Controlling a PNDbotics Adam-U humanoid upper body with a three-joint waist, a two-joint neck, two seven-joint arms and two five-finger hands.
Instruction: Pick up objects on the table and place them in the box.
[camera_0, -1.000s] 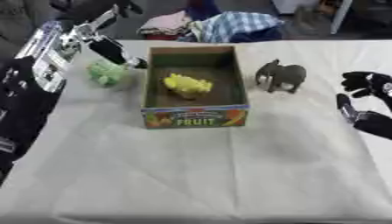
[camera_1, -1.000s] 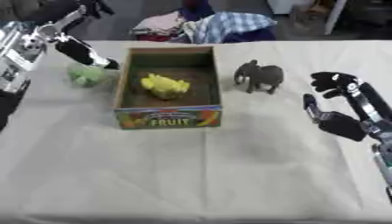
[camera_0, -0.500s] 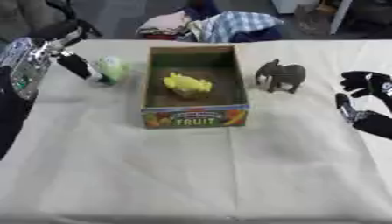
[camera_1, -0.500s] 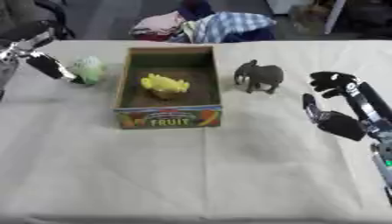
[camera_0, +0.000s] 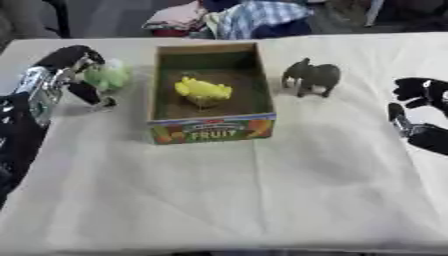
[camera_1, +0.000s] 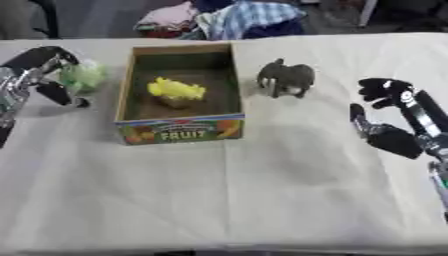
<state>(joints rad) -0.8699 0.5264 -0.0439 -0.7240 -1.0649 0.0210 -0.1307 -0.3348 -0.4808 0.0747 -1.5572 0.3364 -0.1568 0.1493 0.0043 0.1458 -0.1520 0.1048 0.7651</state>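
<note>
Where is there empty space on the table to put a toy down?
The widest bare cloth lies in front of the fruit box, towards the near edge. A smaller patch sits between the elephant and the right robot hand. It is crowded left of the box, where the left robot hand is beside the green toy.

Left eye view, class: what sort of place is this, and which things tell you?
Probably an indoor test table: a cloth-covered table, a cardboard fruit box with toys such as an elephant, and piled clothes behind.
</note>
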